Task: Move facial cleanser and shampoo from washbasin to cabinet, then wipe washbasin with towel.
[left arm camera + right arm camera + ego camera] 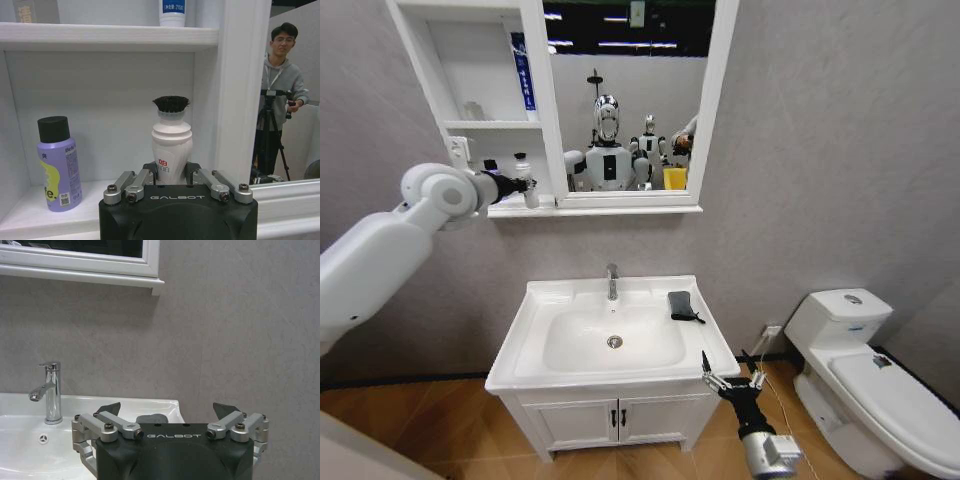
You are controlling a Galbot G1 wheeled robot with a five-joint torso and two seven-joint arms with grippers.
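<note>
I have the white bottle with the black cap held upright at the front edge of the bottom shelf of the cabinet, long axis vertical, cap pointing to twelve o'clock. In the left wrist view the printed label faces my camera. It is near the shelf's mirror-side wall, and I judge that spot was picked to leave room for the purple bottle, which stands upright well apart from it toward the far wall.

My left gripper is clenched around the white bottle low on its body, fingers either side of the waist. That low grasp keeps the bottle vertical while its base nears the shelf. In the head view the left arm reaches in from nine o'clock to the shelf at roughly eleven o'clock from the washbasin.

A blue-labelled tube stands on the shelf above.

Down on the washbasin, the towel lies flat on the rim at about two o'clock from the drain, its long side running front to back, just beside the bowl's edge. The tap stands at twelve o'clock. I judge the bottles are off the basin and wiping is not yet begun.

My right gripper waits with fingers spread wide, empty, at the basin's front corner, about four o'clock from the drain, pointing toward the towel.
</note>
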